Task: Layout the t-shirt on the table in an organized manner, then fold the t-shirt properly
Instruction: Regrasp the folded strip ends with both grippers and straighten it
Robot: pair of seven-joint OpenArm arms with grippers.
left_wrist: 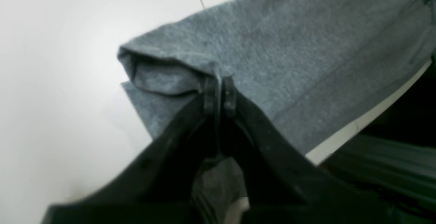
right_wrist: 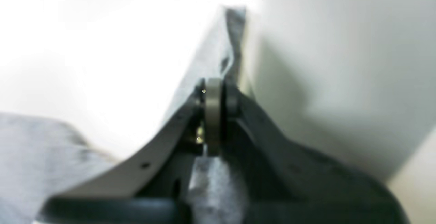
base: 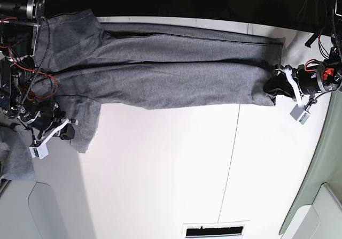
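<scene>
T-shirt [left_wrist: 279,57] cloth fills the left wrist view, with its folded corner pinched between the closed jaws of the left hand [left_wrist: 219,94]; the grey fabric runs away up and to the right over the white tabletop [left_wrist: 61,81].

In the right wrist view, the right hand [right_wrist: 214,111] is seen closed on a thin edge of the t-shirt [right_wrist: 218,53], which stands up from the jaws; the picture is blurred.

In the base view, the t-shirt [base: 160,70] is stretched as a long band across the far side of the tabletop [base: 160,175], its long axis lying between the two hands: the left hand [base: 283,84] at the band's right end, the right hand [base: 64,129] at the left end, by the sleeve. Each end is held by the nearer arm.
</scene>
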